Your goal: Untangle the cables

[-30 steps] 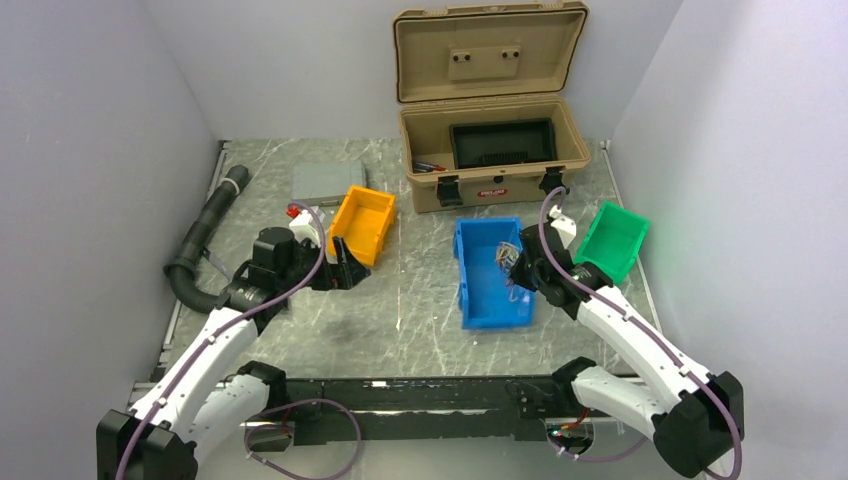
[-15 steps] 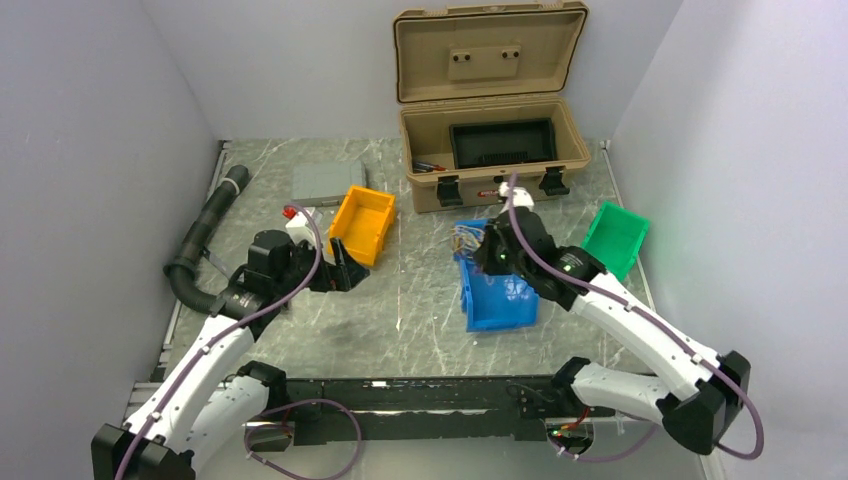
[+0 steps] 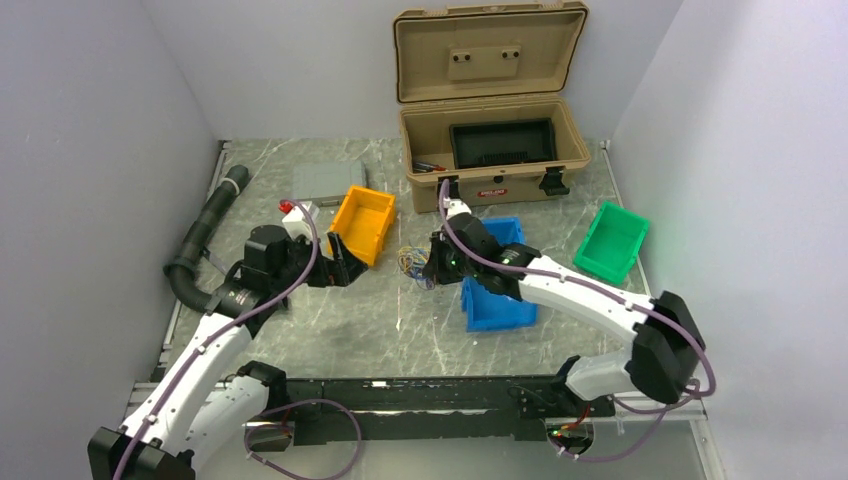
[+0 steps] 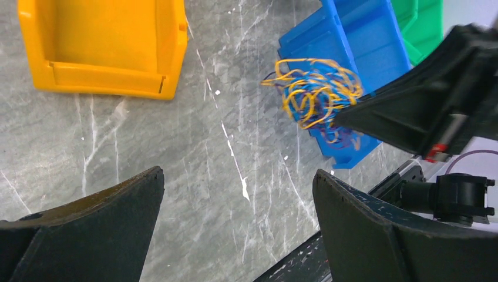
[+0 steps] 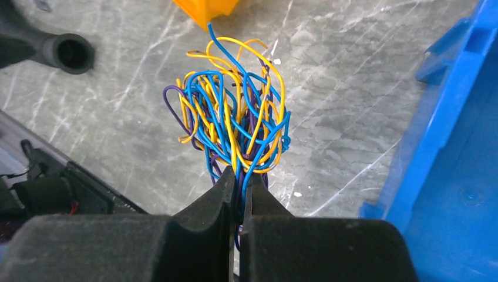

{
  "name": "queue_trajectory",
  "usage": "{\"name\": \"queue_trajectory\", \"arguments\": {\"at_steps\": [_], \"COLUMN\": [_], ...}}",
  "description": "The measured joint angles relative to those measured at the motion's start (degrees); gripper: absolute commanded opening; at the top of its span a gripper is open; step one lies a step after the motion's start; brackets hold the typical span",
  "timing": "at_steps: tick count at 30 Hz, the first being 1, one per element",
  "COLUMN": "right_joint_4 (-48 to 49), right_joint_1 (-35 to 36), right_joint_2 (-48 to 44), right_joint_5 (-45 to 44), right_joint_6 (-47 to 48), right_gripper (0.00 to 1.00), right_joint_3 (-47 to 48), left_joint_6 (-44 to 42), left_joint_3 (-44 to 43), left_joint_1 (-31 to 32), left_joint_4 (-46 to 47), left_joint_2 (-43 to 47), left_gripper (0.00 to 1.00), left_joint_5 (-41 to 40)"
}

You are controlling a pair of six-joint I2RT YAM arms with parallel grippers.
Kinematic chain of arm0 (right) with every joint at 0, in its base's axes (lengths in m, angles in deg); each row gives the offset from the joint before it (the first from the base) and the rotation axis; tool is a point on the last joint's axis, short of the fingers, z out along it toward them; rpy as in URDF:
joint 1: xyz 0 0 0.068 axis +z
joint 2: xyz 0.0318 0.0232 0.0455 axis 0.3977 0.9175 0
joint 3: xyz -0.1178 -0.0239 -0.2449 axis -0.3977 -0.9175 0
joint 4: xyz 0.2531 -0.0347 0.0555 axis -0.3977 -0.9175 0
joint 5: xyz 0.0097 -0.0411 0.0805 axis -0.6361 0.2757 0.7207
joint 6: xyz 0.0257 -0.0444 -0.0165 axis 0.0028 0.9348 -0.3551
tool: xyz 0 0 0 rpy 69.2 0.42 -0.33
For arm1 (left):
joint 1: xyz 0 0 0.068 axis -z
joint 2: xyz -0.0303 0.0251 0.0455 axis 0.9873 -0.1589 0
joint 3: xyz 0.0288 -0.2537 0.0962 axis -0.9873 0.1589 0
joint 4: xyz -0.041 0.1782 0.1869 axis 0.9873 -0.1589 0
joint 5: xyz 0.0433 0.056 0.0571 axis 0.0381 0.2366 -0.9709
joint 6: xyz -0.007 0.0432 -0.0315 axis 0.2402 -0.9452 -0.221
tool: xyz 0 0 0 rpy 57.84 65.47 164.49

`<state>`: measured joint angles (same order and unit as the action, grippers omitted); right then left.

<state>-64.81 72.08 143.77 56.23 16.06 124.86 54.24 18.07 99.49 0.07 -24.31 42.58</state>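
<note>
Marbled surface (image 3: 400, 320), mid-area: cables (image 5: 235, 117) have been carried out of blue bin (image 3: 495, 305), held aloft by R hand (image 5: 238, 185), clamped tight on bundle base. L hand (image 4: 238, 176) spread wide, empty; two-hand separation judged feasible.

Both arms, the left arm (image 3: 205, 355) and the right arm (image 3: 585, 292), are wearing glossy white shells between chunky black joints. A thin purple cable (image 3: 300, 403) is trailing along each. The left gripper (image 4: 238, 176) is showing broad, matte black wedge fingers (image 4: 88, 235); the right gripper (image 5: 236, 182) is tapering into narrow black tips.
</note>
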Motion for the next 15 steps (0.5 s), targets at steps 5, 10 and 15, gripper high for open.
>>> {"name": "queue_trajectory", "arguments": {"at_steps": [5, 10, 15], "right_joint_4": [-0.1, -0.1, 0.1], "right_joint_1": [-0.2, -4.2, -13.1], "right_joint_2": [5.3, 5.9, 5.2], "right_joint_5": [-2.9, -4.2, -2.8], "right_joint_6": [-1.4, -1.0, 0.2], "right_gripper": [0.00, 0.00, 0.00], "right_joint_3": [0.0, -0.6, -2.5], "left_joint_6": [0.0, 0.0, 0.0], "left_joint_3": [-0.5, -0.3, 0.6], "left_joint_1": [0.0, 0.1, 0.1], "left_joint_4": [0.1, -0.3, -0.8], "left_joint_2": [0.1, 0.8, 2.5], "left_gripper": [0.99, 0.99, 0.99], "left_joint_5": [-0.2, -0.3, -0.8]}}
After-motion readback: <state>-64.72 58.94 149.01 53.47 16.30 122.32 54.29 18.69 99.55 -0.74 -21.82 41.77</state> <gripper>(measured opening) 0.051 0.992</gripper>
